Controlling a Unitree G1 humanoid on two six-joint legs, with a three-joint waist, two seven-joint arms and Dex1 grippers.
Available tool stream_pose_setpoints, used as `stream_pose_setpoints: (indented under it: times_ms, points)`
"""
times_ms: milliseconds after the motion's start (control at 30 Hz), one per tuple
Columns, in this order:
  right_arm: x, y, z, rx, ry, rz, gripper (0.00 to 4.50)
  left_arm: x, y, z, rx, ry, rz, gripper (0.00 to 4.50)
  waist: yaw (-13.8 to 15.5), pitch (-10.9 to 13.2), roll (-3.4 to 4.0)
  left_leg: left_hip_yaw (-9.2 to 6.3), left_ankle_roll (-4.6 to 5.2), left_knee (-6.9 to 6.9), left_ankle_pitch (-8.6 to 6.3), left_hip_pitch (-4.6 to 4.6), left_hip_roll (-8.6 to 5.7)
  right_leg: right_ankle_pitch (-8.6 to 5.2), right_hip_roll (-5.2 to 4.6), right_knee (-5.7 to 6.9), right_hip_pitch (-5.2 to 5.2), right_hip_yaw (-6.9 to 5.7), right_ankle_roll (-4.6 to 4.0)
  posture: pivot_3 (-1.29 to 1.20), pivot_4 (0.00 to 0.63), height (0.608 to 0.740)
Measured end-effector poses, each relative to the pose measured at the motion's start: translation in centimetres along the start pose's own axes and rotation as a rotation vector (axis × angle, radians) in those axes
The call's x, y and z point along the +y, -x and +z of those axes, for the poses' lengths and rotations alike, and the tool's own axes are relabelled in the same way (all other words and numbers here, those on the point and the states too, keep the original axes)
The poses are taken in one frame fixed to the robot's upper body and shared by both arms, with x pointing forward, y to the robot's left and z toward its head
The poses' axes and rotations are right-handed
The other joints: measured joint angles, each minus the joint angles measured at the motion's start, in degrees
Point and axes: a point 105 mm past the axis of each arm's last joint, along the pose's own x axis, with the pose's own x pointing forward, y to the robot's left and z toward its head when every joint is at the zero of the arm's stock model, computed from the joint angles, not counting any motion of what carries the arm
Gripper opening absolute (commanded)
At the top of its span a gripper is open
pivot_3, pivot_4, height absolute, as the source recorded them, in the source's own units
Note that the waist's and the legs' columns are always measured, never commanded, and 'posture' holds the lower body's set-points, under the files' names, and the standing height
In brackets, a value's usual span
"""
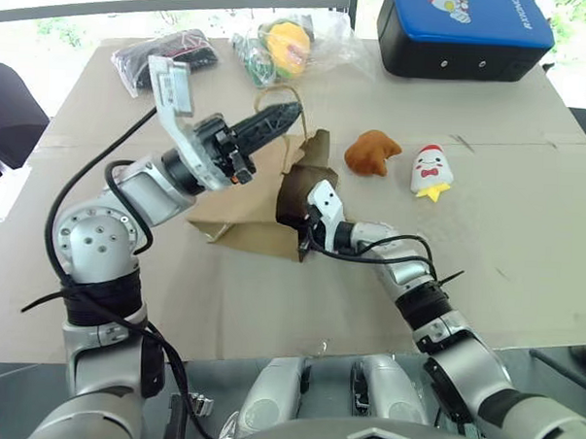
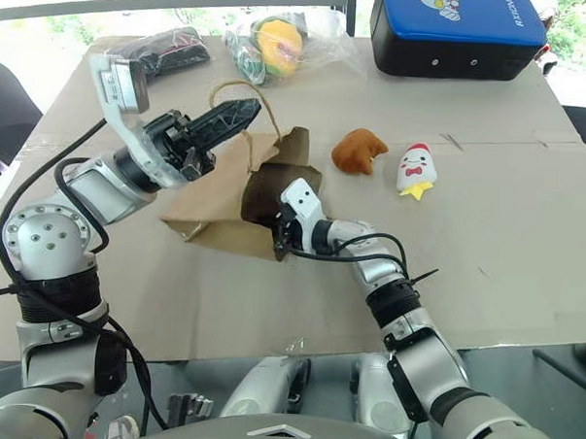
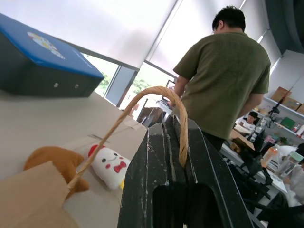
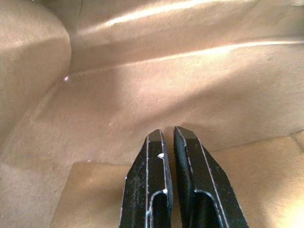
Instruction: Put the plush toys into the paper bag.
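Left eye view, cardboard-covered table [image 1: 525, 249], bright windows

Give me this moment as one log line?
left gripper: shut on paper bag handle | right gripper: shut, inside bag | plush toys: on table, outside bag

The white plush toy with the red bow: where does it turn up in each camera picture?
Left eye view: white plush toy at right of centre, right of the orange plush toy.
Right eye view: same spot.
Left wrist view: low, left of centre.
Right wrist view: not in it.
Shared landmark: the orange toy beside it.
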Motion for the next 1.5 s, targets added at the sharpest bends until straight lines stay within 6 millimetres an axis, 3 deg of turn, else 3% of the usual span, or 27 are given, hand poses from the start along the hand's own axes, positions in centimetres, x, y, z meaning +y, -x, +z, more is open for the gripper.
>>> stream_pose_setpoints:
  times_ms: [167,467,567,700,867,900,1000,1067,1133,1167,1200,1233,1300,1367,1433,1500]
  points:
    - [-0.1,-0.4,-0.5,0.035,0.082,-0.037,0.08,0.4,-0.1,2.7,-0.089,-0.048,0.038,0.0,-0.23,-0.06,-0.02,0.0,-0.04,-0.01,0.02,0.15,0.0,0.0,0.03,0.05,0.08,0.03,0.0,0.0,0.15,0.74]
    - [-0.4,-0.3,-0.5,0.055,0.108,-0.062,0.08,1.1,0.5,3.1,-0.12,-0.042,0.08,0.0,-0.37,-0.08,-0.05,-0.02,-0.06,0.01,0.04,0.16,0.0,0.0,0.03,0.06,0.11,0.02,-0.01,0.0,0.15,0.74]
    - [-0.8,0.6,-0.4,0.053,0.141,-0.079,0.08,2.0,1.6,2.1,-0.103,-0.06,0.126,0.0,-0.11,-0.07,-0.02,-0.01,-0.06,-0.01,0.03,0.13,0.0,0.0,0.02,0.02,0.09,0.03,-0.01,0.0,0.15,0.74]
    - [-1.9,3.9,1.0,0.013,0.128,-0.12,1.35,3.7,4.1,-0.8,-0.023,-0.068,0.225,0.0,0.35,-0.01,-0.01,-0.04,-0.05,-0.04,0.03,-0.18,0.0,0.01,0.01,-0.04,-0.19,0.02,-0.01,0.0,0.15,0.74]
    - [-1.6,7.7,8.0,-0.152,0.204,-0.165,3.83,4.0,4.6,-1.0,-0.025,-0.088,0.24,0.0,0.25,-0.01,-0.02,-0.06,-0.07,-0.02,0.04,-0.61,0.0,0.01,0.01,0.05,-0.63,0.02,-0.02,0.0,0.15,0.74]
    - [-1.3,8.7,9.1,-0.163,0.224,-0.163,4.06,4.1,4.8,-1.0,-0.028,-0.096,0.248,0.0,0.27,-0.02,-0.03,-0.05,-0.07,-0.03,0.04,-0.63,0.0,0.01,0.0,0.03,-0.64,0.02,-0.02,0.0,0.15,0.74]
    - [-1.6,11.5,10.6,-0.154,0.227,-0.174,4.06,4.4,5.2,-0.6,-0.049,-0.11,0.275,0.0,0.32,-0.01,-0.04,-0.05,-0.06,-0.02,0.04,-0.7,0.0,0.01,0.0,0.0,-0.66,0.01,-0.02,0.0,0.15,0.74]
    - [-2.3,12.0,11.0,-0.152,0.234,-0.202,4.06,4.4,5.3,-0.4,-0.063,-0.111,0.282,0.0,0.25,-0.01,-0.03,-0.03,-0.06,-0.01,0.04,-0.7,0.0,0.01,0.0,0.01,-0.66,0.02,-0.02,0.0,0.15,0.74]
    - [-7.0,12.7,11.9,-0.077,0.262,-0.386,4.06,4.1,5.2,0.2,-0.141,-0.062,0.259,0.0,0.08,-0.01,-0.02,0.04,-0.07,0.06,0.05,-0.66,0.0,0.04,0.0,0.1,-0.66,0.05,-0.06,0.0,0.15,0.74]
    - [-8.4,13.1,12.0,-0.05,0.273,-0.44,4.06,4.0,5.2,0.3,-0.155,-0.049,0.251,0.0,0.13,-0.02,-0.05,0.03,-0.08,0.06,0.06,-0.66,0.0,0.05,0.01,0.1,-0.66,0.03,-0.07,0.0,0.15,0.74]
    - [-10.5,13.2,11.5,0.001,0.271,-0.504,4.06,4.0,5.5,0.7,-0.179,-0.034,0.257,0.0,0.13,-0.03,-0.07,0.03,-0.08,0.04,0.06,-0.66,0.0,0.05,0.01,0.09,-0.66,0.03,-0.07,0.0,0.15,0.74]
    - [-11.0,13.1,11.2,0.016,0.264,-0.517,4.06,4.0,5.6,0.7,-0.185,-0.032,0.257,0.0,0.09,-0.03,-0.06,0.06,-0.08,0.04,0.06,-0.66,0.01,0.05,0.01,0.09,-0.67,0.04,-0.07,0.0,0.15,0.74]
    - [-13.6,11.3,9.2,0.078,0.175,-0.535,4.06,4.0,5.9,1.1,-0.213,-0.014,0.252,0.0,-0.6,-0.03,-0.07,0.12,-0.07,0.0,0.06,-0.67,0.01,0.05,0.01,0.07,-0.69,0.07,-0.07,0.0,0.15,0.74]
    - [-14.0,9.7,7.4,0.125,0.137,-0.501,4.06,3.8,5.9,0.9,-0.224,0.009,0.242,0.0,-1.02,-0.02,-0.08,0.11,-0.07,-0.02,0.06,-0.68,0.01,0.05,0.0,0.03,-0.7,0.07,-0.06,0.0,0.15,0.74]
    - [-14.2,8.3,5.2,0.2,0.115,-0.468,3.55,3.8,5.9,0.8,-0.234,0.033,0.239,0.0,-1.23,-0.02,-0.08,0.12,-0.07,-0.03,0.06,-0.74,0.01,0.05,-0.01,-0.01,-0.74,0.06,-0.06,0.0,0.15,0.74]
    - [-14.7,8.0,4.6,0.228,0.143,-0.465,2.91,3.7,6.0,0.8,-0.243,0.05,0.236,0.0,-1.28,-0.02,-0.09,0.12,-0.07,-0.01,0.06,-0.75,0.02,0.05,-0.02,-0.01,-0.75,0.07,-0.05,0.0,0.15,0.74]
